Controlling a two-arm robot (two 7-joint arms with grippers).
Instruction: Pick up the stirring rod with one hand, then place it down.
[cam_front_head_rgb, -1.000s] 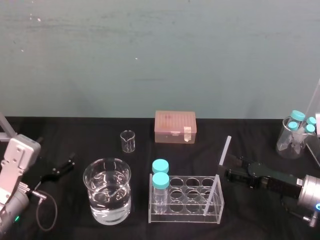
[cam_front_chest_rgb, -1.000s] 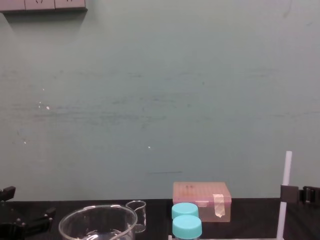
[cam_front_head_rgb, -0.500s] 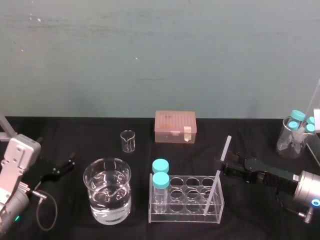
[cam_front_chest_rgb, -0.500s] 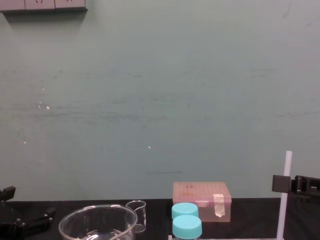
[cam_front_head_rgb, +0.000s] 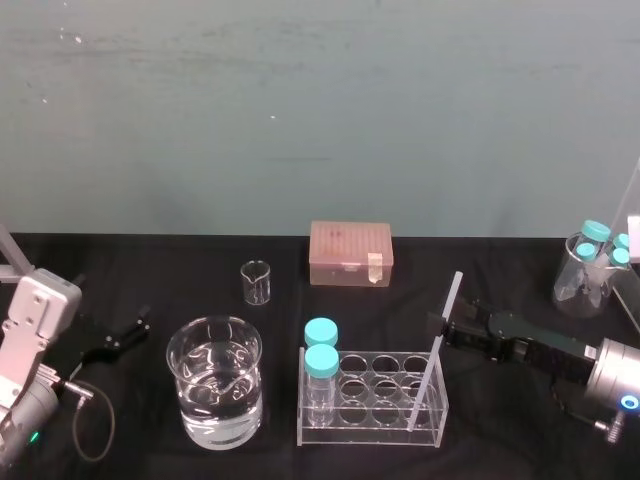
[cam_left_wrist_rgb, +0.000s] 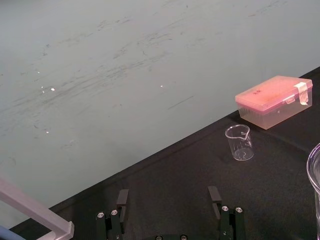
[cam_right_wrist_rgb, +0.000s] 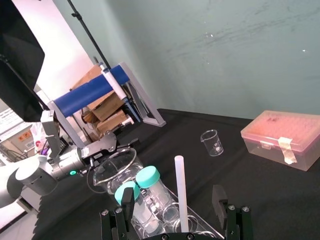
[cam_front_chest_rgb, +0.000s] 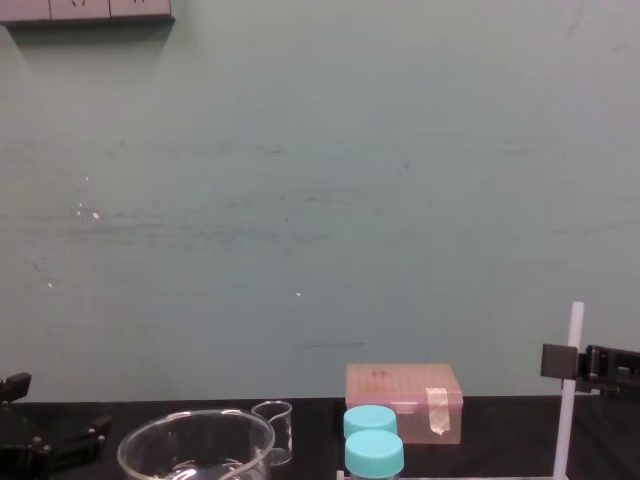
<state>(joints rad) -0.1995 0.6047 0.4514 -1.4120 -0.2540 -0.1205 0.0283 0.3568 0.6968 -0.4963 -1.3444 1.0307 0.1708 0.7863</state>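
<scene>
Closing in: right gripper (cam_front_head_rgb: 441, 328) fingers, apart, now straddle stirring rod (cam_front_head_rgb: 450, 298); left gripper (cam_left_wrist_rgb: 168, 192) parked, spread.

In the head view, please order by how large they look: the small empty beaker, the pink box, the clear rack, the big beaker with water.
1. clear rack
2. big beaker with water
3. pink box
4. small empty beaker
The pink box stands farther back, so its true size is unsure.
</scene>
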